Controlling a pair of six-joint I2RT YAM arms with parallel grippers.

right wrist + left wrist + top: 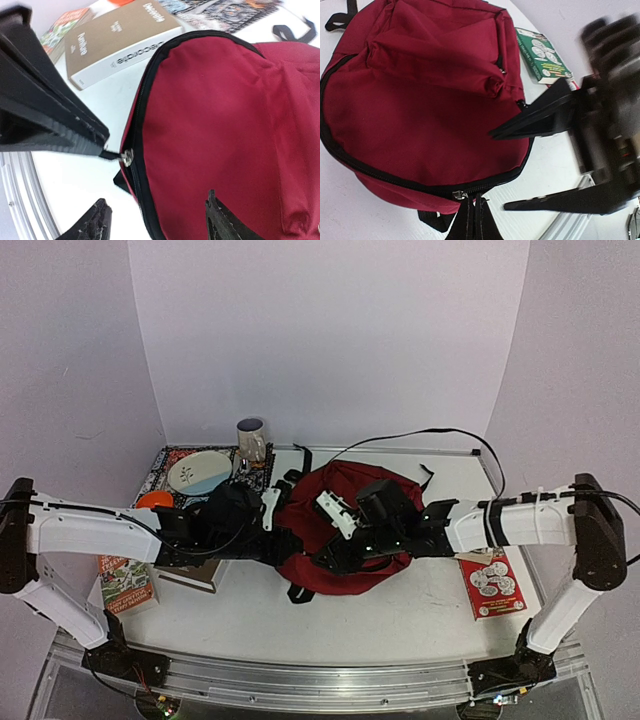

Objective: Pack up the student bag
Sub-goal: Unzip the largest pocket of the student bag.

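- The student bag point(420, 115) lies flat on the table point(92, 112); its zip looks closed, so nothing can go in yet.
- At the bag's rim, the left gripper point(471, 212) is clenched on the zip pull point(125, 157), probably to draw it open.
- The right gripper point(160, 220), jaws apart and grasping nothing, straddles the same rim, maybe to steady the fabric.
- Several books lie beside the bag.

- A white table point(250, 615) with a plain matte top fills the lower middle of the overhead view.
- A ribbed aluminium rail point(330, 685) runs along the table's near edge.
- A bright white back wall point(330, 330) rises behind the table's far edge.
- The left wall point(60, 360) and the right wall point(590, 350), both pale lilac, close in the table's side edges.
- The light is soft and even, casting only faint shadows on the tabletop.
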